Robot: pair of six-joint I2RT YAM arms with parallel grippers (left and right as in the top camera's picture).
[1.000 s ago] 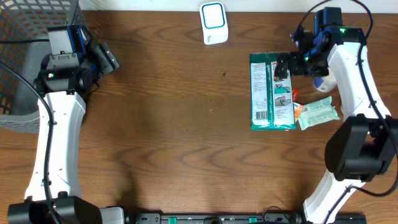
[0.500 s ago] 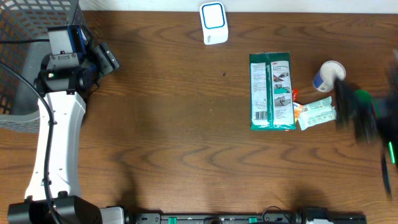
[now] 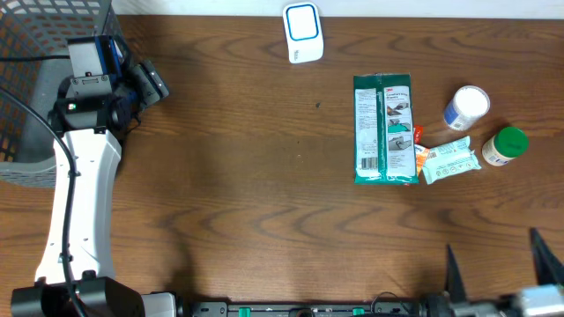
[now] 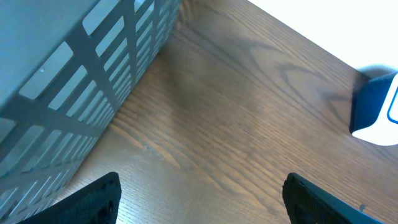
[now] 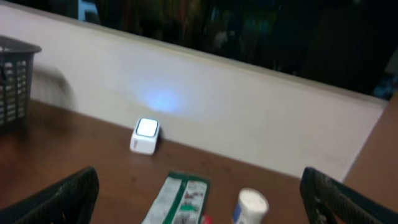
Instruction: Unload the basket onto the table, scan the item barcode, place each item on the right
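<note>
The white and blue barcode scanner (image 3: 302,33) stands at the table's far edge, also seen in the left wrist view (image 4: 376,106) and the right wrist view (image 5: 146,135). A flat green packet (image 3: 385,129) with a white barcode label lies right of centre (image 5: 180,199). My left gripper (image 3: 152,84) hovers by the basket, open and empty (image 4: 202,202). My right gripper (image 3: 493,264) is at the near right edge, open and empty (image 5: 199,193), well back from the packet and facing it.
A grey plastic basket (image 3: 35,53) fills the far left corner (image 4: 62,81). Right of the packet stand a white bottle (image 3: 465,107), a green-capped bottle (image 3: 505,145) and a small pale wrapper (image 3: 451,161). A pale wall rises behind the table.
My right arm has pulled away from above the packet to the near right edge, uncovering the green-capped bottle. The left arm has not moved.
</note>
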